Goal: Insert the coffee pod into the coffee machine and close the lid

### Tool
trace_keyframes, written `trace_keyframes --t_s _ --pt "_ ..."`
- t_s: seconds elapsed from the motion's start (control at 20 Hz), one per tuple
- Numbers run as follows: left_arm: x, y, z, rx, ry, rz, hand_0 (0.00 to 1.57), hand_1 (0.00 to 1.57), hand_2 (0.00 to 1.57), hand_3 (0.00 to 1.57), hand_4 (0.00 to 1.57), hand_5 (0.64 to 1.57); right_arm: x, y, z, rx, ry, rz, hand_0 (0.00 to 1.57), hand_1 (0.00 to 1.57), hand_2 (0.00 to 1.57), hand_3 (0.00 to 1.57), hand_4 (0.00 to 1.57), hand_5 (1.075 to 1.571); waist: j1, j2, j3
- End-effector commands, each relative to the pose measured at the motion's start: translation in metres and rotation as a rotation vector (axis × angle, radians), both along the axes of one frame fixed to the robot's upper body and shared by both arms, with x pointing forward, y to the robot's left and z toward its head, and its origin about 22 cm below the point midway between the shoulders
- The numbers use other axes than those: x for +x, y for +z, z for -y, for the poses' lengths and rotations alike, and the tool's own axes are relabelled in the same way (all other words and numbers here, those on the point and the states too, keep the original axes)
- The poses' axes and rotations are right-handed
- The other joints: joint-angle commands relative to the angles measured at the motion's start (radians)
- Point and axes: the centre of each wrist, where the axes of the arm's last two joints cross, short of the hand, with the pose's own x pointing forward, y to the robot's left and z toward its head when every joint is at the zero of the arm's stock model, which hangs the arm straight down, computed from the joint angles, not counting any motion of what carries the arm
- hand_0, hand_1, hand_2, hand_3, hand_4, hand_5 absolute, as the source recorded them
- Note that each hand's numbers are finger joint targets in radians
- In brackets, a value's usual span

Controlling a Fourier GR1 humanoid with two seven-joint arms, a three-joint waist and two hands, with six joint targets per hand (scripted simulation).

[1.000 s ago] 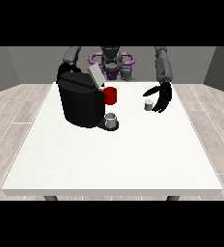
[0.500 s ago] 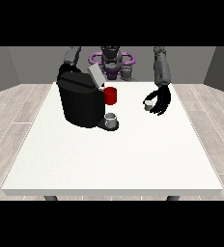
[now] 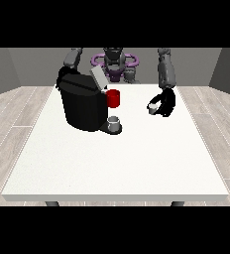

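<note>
A black coffee machine (image 3: 82, 105) stands on the white table (image 3: 122, 158) at the view's left, its grey lid (image 3: 98, 78) tilted up and open. A grey cup (image 3: 114, 122) sits on its drip base. A small grey coffee pod (image 3: 152, 108) rests on the table at the right, and the hand at the view's right (image 3: 164, 103) has its fingers curled round it from behind. The hand at the view's left (image 3: 63, 75) shows only partly behind the machine's top; how it is set is hidden.
The machine's red pod holder juts out from its right side, above the grey cup. The robot's torso (image 3: 115, 64) is behind the far table edge.
The hand at the view's right has moved left and down onto the coffee pod, and its fingers have closed round it. The machine, lid and pod holder have not moved.
</note>
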Motion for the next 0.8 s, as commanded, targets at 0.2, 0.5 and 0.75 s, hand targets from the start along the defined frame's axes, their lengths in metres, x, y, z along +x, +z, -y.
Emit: trace_keyframes --t_s 0.2,0.5,0.75 --pt "0.022 0.022 0.030 -0.011 -0.136 0.029 1.42 1.42 1.46 1.42 0.56 1.571 0.005 -0.024 0.008 0.010 -0.057 -0.013 0.00 0.00 0.00 0.00 0.42 1.571 0.047 -0.022 -0.0015" --pt "0.043 0.073 0.021 -0.031 -0.219 0.081 1.34 1.34 1.40 1.36 0.59 1.571 0.009 -0.015 0.007 0.045 -0.036 -0.080 0.00 0.00 0.00 0.00 0.46 1.571 0.024 -0.068 -0.0017" --pt "0.050 0.090 0.031 -0.003 -0.271 0.078 1.26 1.26 1.33 1.29 0.54 1.571 0.001 -0.034 -0.003 0.029 -0.023 -0.093 0.00 0.00 0.00 0.00 0.47 1.571 0.027 -0.096 -0.0017"
